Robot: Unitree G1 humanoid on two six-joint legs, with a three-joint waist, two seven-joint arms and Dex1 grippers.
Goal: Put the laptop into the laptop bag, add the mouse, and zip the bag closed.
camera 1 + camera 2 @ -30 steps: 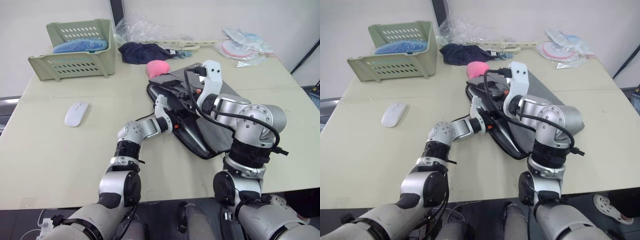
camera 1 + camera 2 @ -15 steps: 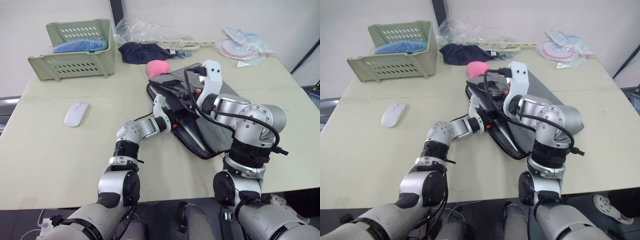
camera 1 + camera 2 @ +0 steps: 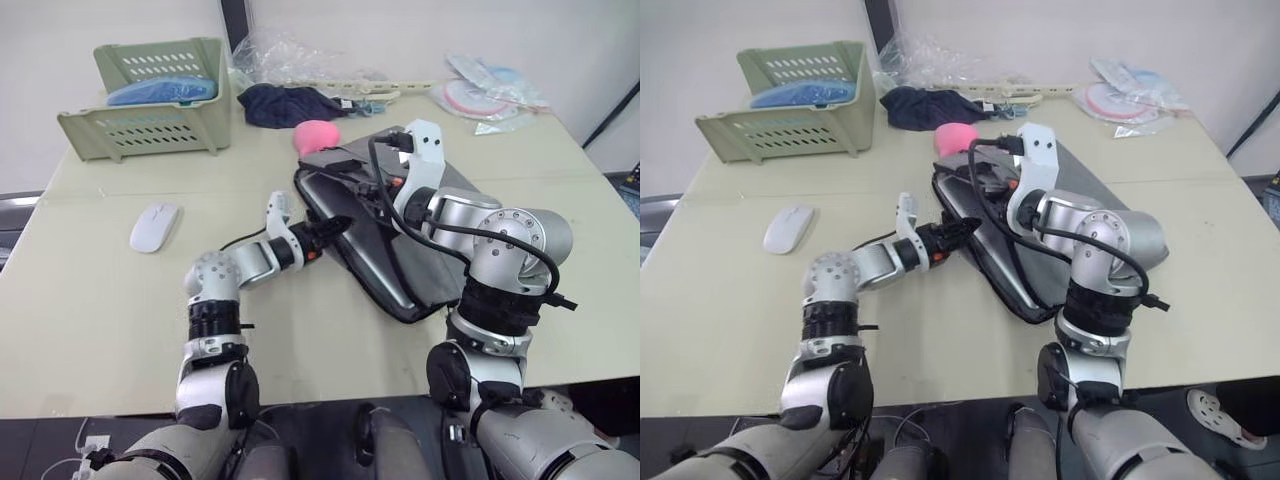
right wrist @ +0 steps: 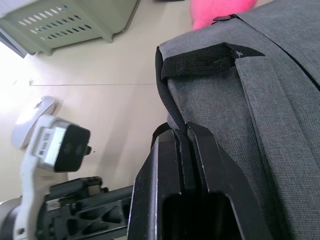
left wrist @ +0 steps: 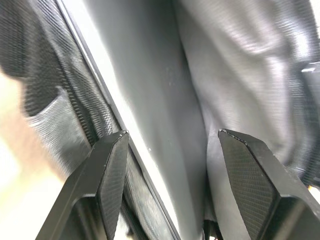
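Since the earlier frames the left arm has been drawn back and swung out toward the robot's left, so the left gripper (image 3: 333, 225) is now seen at the open mouth edge of the laptop bag (image 3: 440, 190) rather than pushed deeper over it; the right arm and bag are unchanged. The left jaws are released, spread apart with nothing clamped, and in the left wrist view the left gripper (image 5: 170, 145) is pointed straight into the bag opening, where the silver laptop (image 5: 150, 100) is seen lying inside between the black mesh lining and grey fabric. The laptop edge (image 3: 375, 255) is also visible in the bag mouth from the head view. The right gripper (image 4: 182, 132) is clenched on the black-trimmed edge of the bag's upper flap, holding it up. The bag is lying flat near the middle of the tabletop (image 3: 100, 300), mouth toward the robot's left, zipper not closed. The white mouse (image 3: 153, 226) is resting on the tabletop well apart from the bag, on the robot's left, untouched. A fuzzy pink lump (image 3: 316, 134) is touching the bag's far corner; a dark navy cloth (image 3: 285, 104) and a green basket (image 3: 150, 95) are placed farther back.
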